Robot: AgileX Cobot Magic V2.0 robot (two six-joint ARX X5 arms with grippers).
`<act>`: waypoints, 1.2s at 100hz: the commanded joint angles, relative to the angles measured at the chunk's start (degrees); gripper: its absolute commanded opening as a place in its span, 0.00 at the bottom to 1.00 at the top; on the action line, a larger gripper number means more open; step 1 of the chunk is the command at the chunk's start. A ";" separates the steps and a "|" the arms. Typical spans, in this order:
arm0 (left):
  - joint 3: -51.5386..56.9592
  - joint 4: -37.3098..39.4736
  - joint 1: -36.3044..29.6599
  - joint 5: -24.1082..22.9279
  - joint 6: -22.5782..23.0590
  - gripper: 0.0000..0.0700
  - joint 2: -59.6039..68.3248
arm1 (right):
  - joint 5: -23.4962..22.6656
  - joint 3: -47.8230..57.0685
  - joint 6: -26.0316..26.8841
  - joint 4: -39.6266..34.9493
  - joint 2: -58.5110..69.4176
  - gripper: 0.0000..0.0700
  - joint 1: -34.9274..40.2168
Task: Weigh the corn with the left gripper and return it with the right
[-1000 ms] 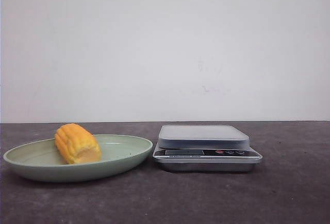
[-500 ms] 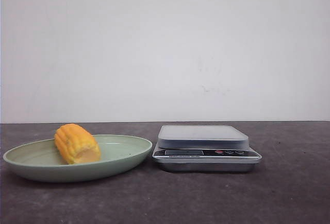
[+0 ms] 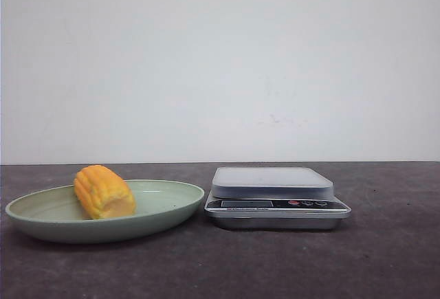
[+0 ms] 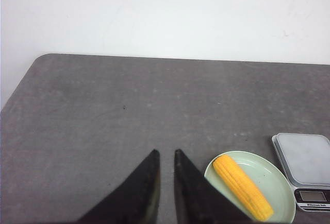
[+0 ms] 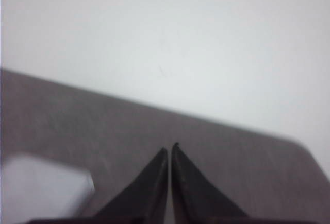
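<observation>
the corn [image 3: 104, 191] lies on its side in a pale green plate [image 3: 165, 213] on the dark grey tabletop [image 3: 227, 264]; in the left wrist view it shows as a longer yellow cob [image 4: 242, 186] running across the plate [image 4: 278, 183]. a silver kitchen scale [image 3: 275, 199] stands just beside the plate, nothing on its platform.

the left tool [image 4: 166, 154] hangs above the tabletop, holding nothing, its two dark fingers [image 4: 147, 183] nearly together with only a narrow gap between the tips. the corn and plate sit close by, off to one side of its fingers, and the scale [image 4: 305, 170] lies beyond the plate.

the right tool [image 5: 169, 148] is closed, tips almost touching, gripping nothing. the view is blurred; a pale blurred block [image 5: 41, 188], probably the scale, sits off to one side of its fingers.
</observation>
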 commanded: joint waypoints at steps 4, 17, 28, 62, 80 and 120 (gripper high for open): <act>1.09 -2.93 -0.26 -0.17 -0.17 0.02 0.35 | -0.11 -8.07 3.96 0.74 -7.65 0.01 -1.38; 1.09 -2.93 -0.26 -0.20 -0.17 0.02 0.35 | -0.09 -14.71 4.44 0.74 -16.59 0.01 -4.17; 1.09 -2.93 -0.26 -0.17 -0.17 0.02 0.35 | -0.31 -17.62 4.50 0.00 -19.02 0.01 -7.43; 1.11 -2.93 -0.26 -0.20 -0.17 0.02 0.35 | -4.79 -17.59 4.39 -10.84 -18.99 0.01 -11.93; 1.11 -2.93 -0.26 -0.20 -0.17 0.02 0.35 | -4.61 -17.59 4.33 -7.28 -18.99 0.01 -11.93; 1.14 -2.93 -0.26 -0.17 -0.17 0.02 0.35 | -4.61 -17.59 4.33 -5.49 -18.99 0.01 -11.93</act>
